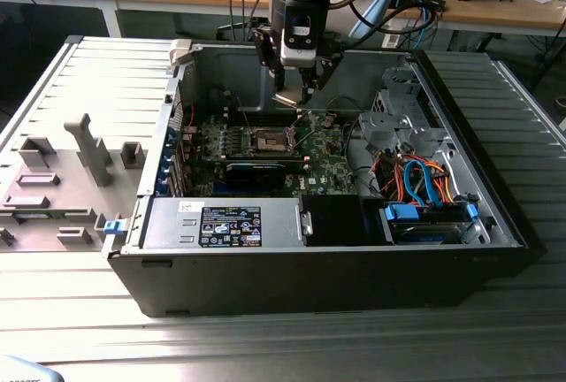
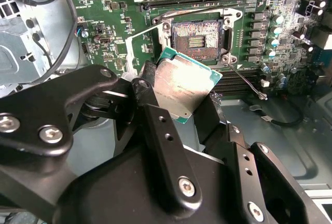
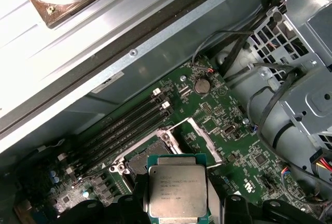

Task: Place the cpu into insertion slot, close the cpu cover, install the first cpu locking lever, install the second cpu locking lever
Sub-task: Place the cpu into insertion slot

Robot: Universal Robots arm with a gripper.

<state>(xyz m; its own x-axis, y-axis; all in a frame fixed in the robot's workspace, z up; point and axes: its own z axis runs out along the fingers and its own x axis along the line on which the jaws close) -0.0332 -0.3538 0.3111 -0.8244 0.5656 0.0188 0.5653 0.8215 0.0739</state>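
Black gripper clamps silvery-grey square cpu near dark-centred, silver-rimmed insertion slot. Risk: tilted chip, misseating likely.

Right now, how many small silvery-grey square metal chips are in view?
1. The small silvery-grey square cpu is clamped in the jaws, above the green circuit board, near the empty silvery-rimmed insertion slot. None seems hidden.

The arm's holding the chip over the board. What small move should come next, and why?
Probably lower the chip toward the open socket: the pincer grips it clear of that socket, whose pins lie bare, with the cover swung aside.
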